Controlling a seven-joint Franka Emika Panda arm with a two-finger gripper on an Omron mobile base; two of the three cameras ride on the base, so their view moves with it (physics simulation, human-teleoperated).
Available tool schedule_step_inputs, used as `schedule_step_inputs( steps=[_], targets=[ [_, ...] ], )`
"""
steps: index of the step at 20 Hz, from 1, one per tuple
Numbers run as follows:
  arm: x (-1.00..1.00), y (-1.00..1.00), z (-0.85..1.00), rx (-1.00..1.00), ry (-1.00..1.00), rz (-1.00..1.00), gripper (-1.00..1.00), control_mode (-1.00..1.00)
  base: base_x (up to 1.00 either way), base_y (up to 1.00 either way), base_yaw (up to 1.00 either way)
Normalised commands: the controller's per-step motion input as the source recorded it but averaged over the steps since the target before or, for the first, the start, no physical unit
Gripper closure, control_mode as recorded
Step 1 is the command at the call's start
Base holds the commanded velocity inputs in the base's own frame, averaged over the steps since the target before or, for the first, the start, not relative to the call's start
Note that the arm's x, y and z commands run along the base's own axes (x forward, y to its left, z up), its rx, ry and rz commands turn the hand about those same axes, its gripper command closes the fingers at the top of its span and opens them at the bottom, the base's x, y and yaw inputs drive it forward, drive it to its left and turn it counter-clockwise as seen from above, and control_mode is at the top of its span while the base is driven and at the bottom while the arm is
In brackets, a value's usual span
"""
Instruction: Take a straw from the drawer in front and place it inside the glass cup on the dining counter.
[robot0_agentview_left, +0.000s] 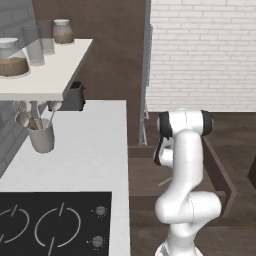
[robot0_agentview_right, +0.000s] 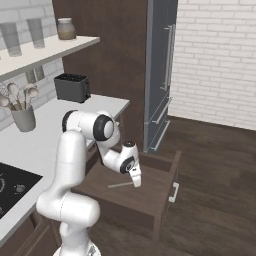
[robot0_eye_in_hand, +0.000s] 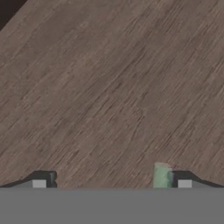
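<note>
Low: pincer (robot0_agentview_right: 135, 182) spread wide over drawer (robot0_agentview_right: 150, 195) floor, touching straw (robot0_agentview_right: 120, 185).

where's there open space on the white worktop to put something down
The widest bare stretch of the white worktop runs between the crock of spoons, the toaster and the black hob. It is crowded along the wall by the crock and at the toaster's back corner.
</note>
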Motion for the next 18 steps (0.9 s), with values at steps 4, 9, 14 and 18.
schedule_step_inputs(
  steps=[4,9,14,18],
  targets=[
    [-0.12,0.0,0.12,0.04,0.0,0.0,-1.0,-1.0,0.0,0.0,0.0],
    [-0.26,0.0,0.36,0.0,0.0,-0.03,-1.0,-1.0,0.0,0.0,0.0],
    [-0.18,0.03,0.3,0.0,0.0,-0.06,-1.0,-1.0,0.0,0.0,0.0],
    [0.0,0.08,0.03,0.0,0.0,-0.06,-1.0,-1.0,0.0,0.0,0.0]
  ],
)
